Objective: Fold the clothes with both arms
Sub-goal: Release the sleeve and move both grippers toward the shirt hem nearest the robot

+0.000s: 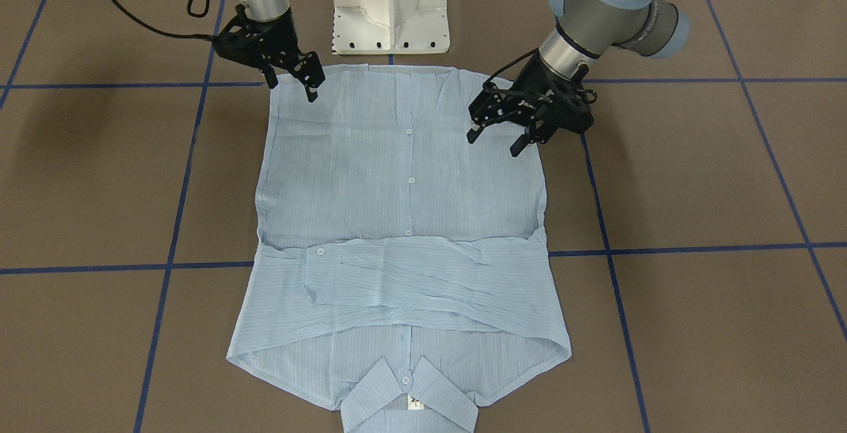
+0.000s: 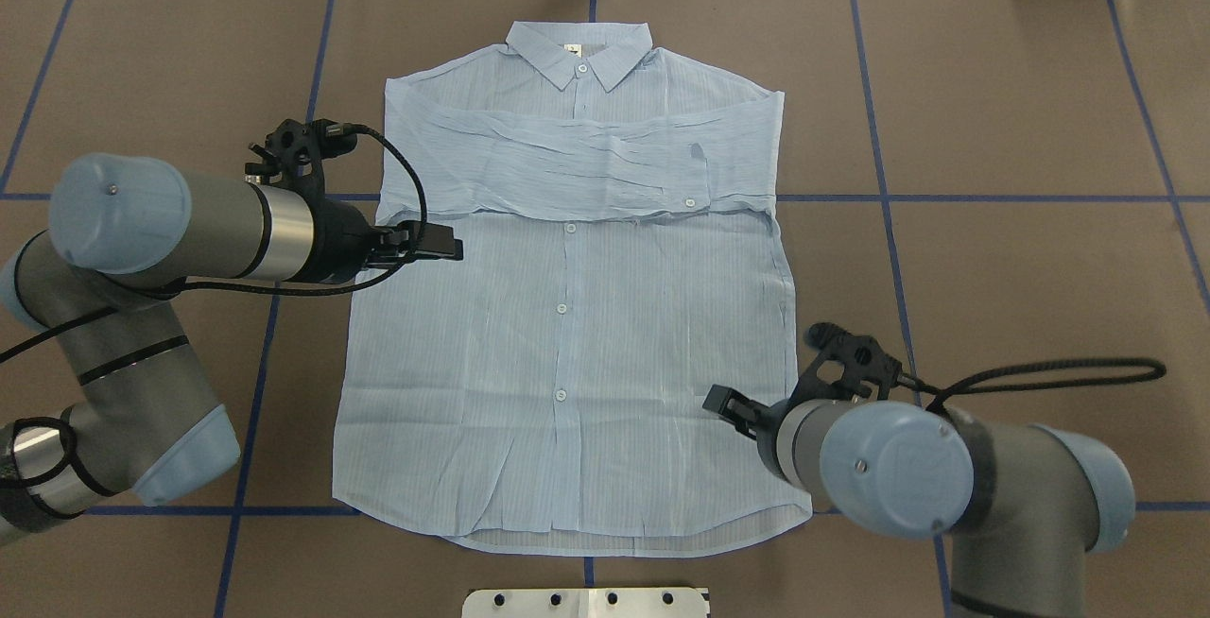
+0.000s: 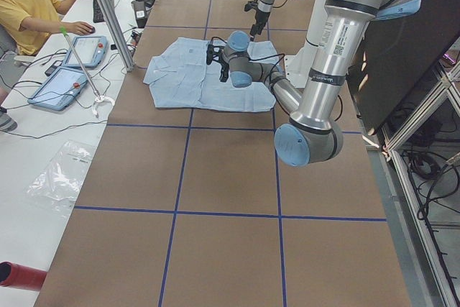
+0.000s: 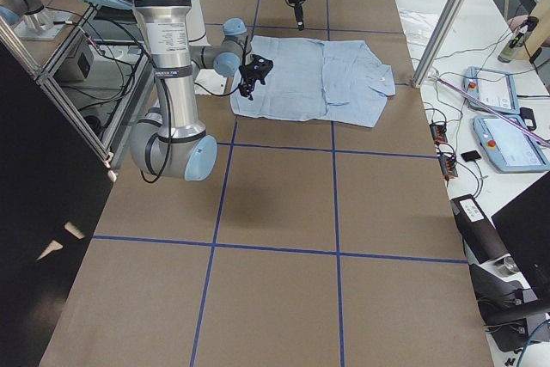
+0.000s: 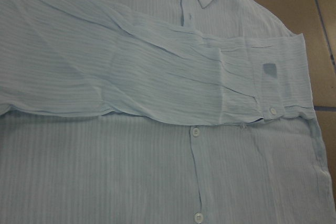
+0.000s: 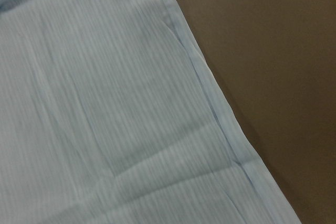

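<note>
The light blue striped shirt [image 1: 403, 175] lies flat and buttoned on the brown table, with its collar [image 2: 579, 53] far from the robot and its hem near the base. Both sleeves [image 2: 567, 160] are folded across the chest. My left gripper [image 1: 493, 142] is open and empty. It hovers over the shirt's side edge below the sleeves, and it also shows in the overhead view [image 2: 440, 248]. My right gripper [image 1: 292, 89] is open and empty over the hem corner on the other side, also in the overhead view [image 2: 723, 403]. The wrist views show shirt fabric [image 5: 157, 103], the shirt's side edge [image 6: 210, 108] and some of the brown table.
The white pedestal base [image 1: 390, 9] stands just behind the hem. Blue tape lines [image 1: 695, 249] grid the brown table. In the exterior left view an operator [image 3: 21, 5] sits at a side bench with tablets [image 3: 68, 80], beside a metal pole [image 3: 108, 12].
</note>
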Tool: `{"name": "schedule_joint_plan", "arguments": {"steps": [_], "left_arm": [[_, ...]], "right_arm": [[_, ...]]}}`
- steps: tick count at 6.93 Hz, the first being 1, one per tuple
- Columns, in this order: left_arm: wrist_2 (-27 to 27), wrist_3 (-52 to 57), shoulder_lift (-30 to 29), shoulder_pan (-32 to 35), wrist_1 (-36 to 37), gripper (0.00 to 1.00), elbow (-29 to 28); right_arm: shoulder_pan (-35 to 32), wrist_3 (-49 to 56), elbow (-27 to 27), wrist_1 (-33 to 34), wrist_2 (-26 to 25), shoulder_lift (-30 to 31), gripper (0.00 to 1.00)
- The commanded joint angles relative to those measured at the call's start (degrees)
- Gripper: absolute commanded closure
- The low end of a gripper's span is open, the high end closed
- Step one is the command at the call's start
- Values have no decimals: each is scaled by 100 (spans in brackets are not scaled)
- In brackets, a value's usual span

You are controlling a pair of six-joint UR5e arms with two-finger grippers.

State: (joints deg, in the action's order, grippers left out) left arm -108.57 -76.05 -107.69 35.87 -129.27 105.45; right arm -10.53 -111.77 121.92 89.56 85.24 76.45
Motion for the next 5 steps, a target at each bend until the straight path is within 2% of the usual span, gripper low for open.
{"name": "schedule_joint_plan", "arguments": {"steps": [1,2,4,5], "left_arm": [[-155,-15,317,8,-28,9,81],[-234,2,441,8,-29,9,194],[-926,11,889,34,-29,1,493],[-860,-32,934,43,-55,1,503]], "right_arm": [[700,-536,104,798,-446,27,2],[718,-556,104,799,-455,175,2],[762,-565,-53,799,-490,168,2],[763,-565,-229,756,-526,151,2]]}}
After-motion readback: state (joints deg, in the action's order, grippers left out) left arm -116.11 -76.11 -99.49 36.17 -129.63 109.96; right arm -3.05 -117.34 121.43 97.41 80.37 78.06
